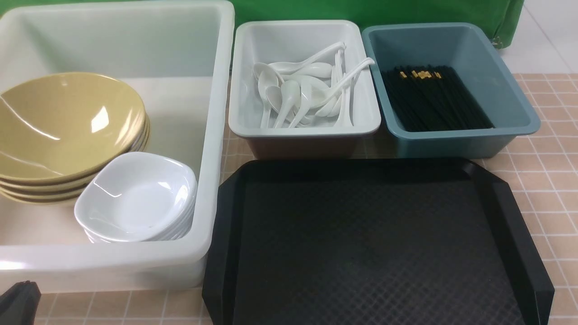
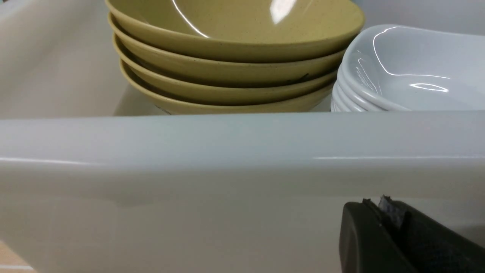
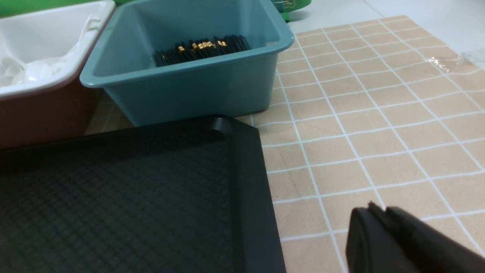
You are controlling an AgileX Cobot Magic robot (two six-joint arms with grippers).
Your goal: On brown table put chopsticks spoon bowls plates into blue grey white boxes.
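I see the bowls (image 1: 67, 131) and plates (image 1: 140, 198) stacked in the white box (image 1: 212, 149), just beyond my clenched, empty left gripper (image 2: 382, 212); right gripper (image 3: 379, 214) slightly open over the desk (image 3: 379, 113), empty too.

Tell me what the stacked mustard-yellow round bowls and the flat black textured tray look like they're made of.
The mustard-yellow round bowls: glossy, hard, probably melamine or glazed ceramic; sharp window glare on the inside and fine dark speckles in the left wrist view. The look alone cannot settle which.

The flat black textured tray: likely moulded plastic, matte, with a fine embossed diamond grid and smooth raised rims.
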